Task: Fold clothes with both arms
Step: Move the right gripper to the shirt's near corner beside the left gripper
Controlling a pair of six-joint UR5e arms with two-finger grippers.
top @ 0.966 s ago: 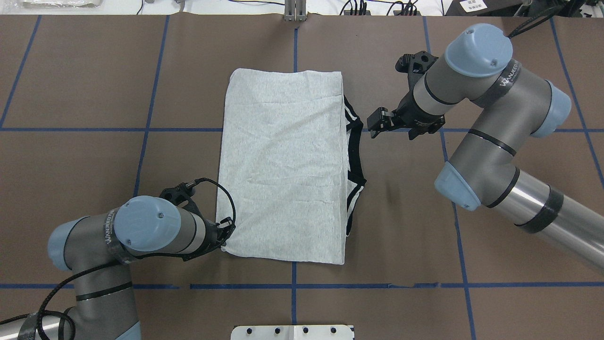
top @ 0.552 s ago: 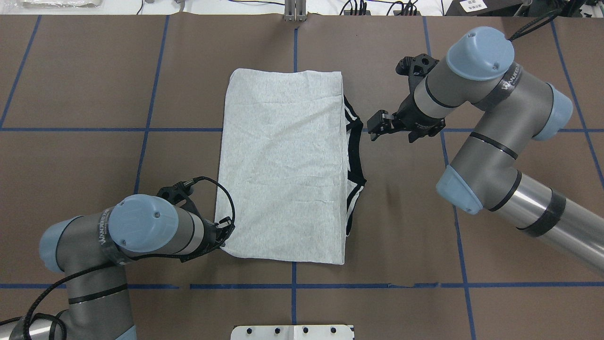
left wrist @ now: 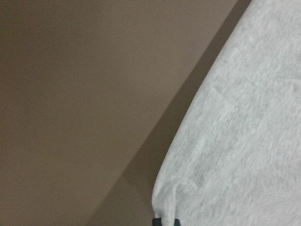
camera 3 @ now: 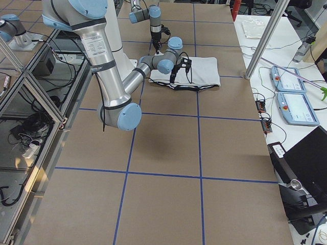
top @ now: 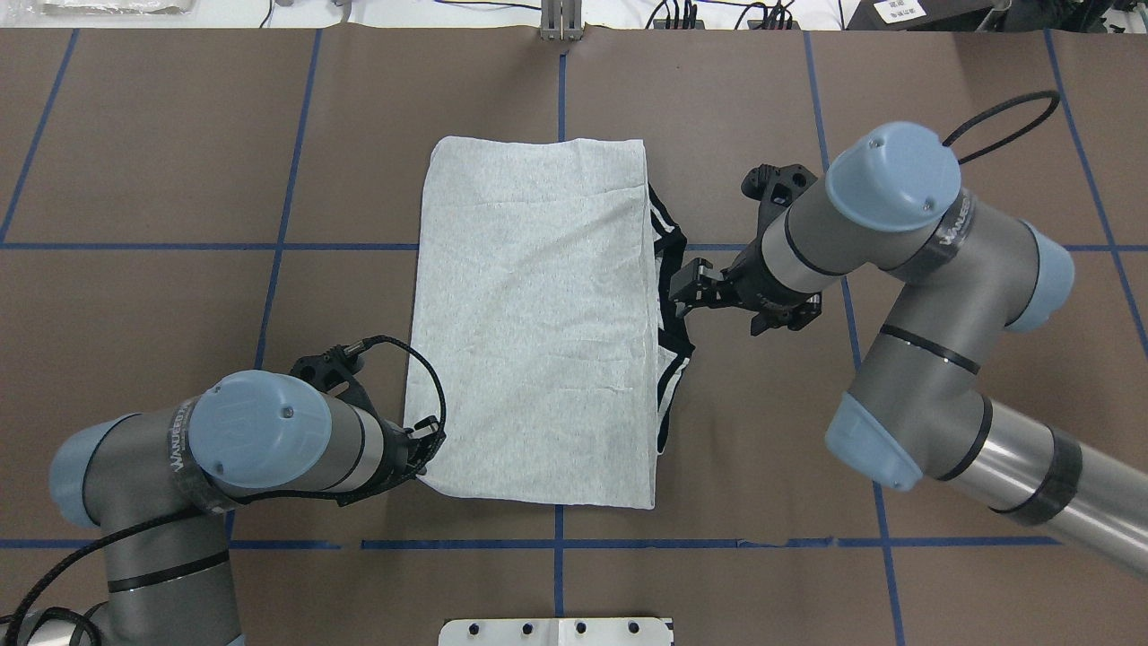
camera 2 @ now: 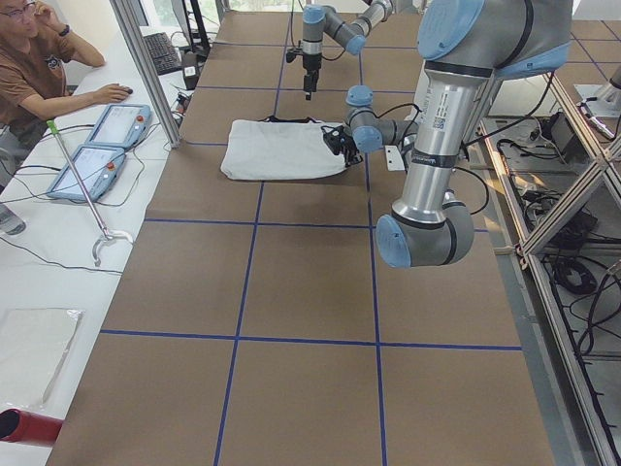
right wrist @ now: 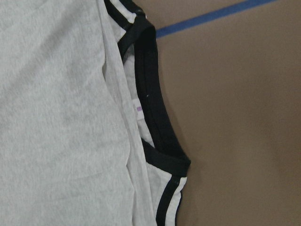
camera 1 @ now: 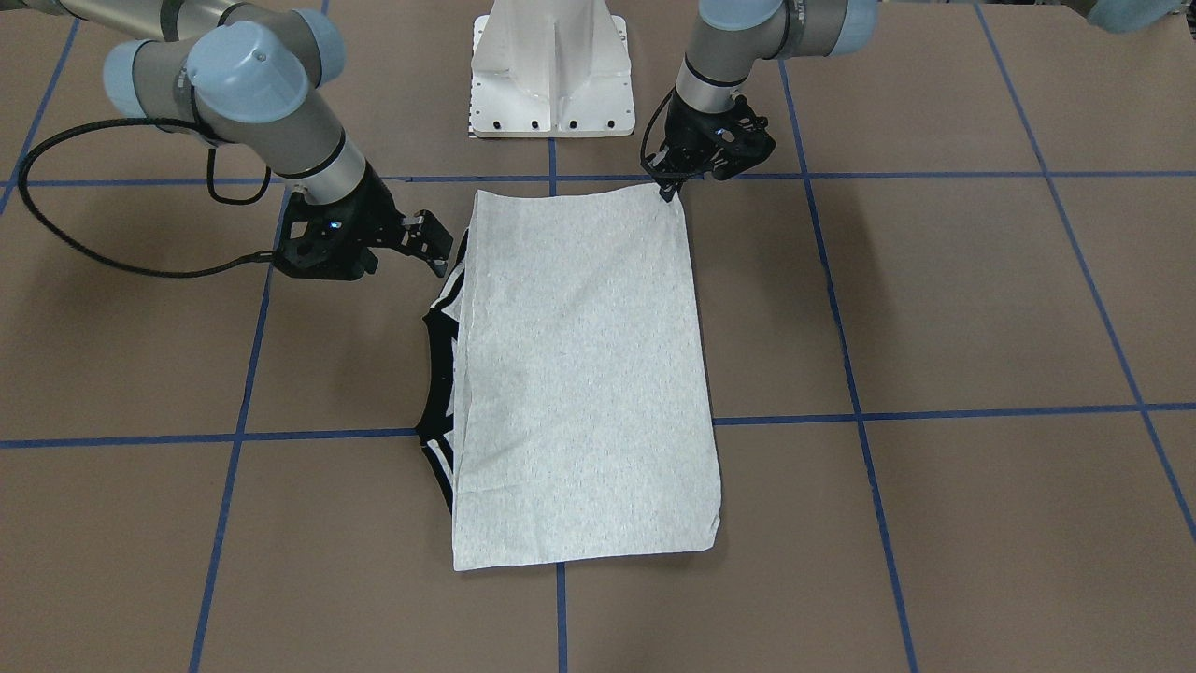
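Observation:
The grey T-shirt (top: pixel 534 323) lies folded into a long rectangle on the brown table, with its print hidden. Its black collar (top: pixel 674 260) and striped shoulders stick out along the right edge, and the collar also shows in the right wrist view (right wrist: pixel 150 94). My left gripper (top: pixel 423 458) is shut on the shirt's near left corner, a little above the table; the pinched cloth (left wrist: pixel 235 150) shows in the left wrist view. My right gripper (top: pixel 679 289) is open and empty, right beside the collar. In the front view the left gripper (camera 1: pixel 665 192) pinches the corner and the right gripper (camera 1: pixel 441 245) hovers by the collar.
The white pedestal base (top: pixel 556 631) stands at the near table edge. Blue tape lines (top: pixel 269 246) grid the brown table. A metal post (top: pixel 560 22) stands at the far edge. An operator (camera 2: pixel 39 58) and two tablets (camera 2: pixel 97 146) are beyond it.
My right gripper has moved nearer along the shirt's right side, beside the collar. My left arm has shifted slightly left, drawing the shirt's near left corner with it.

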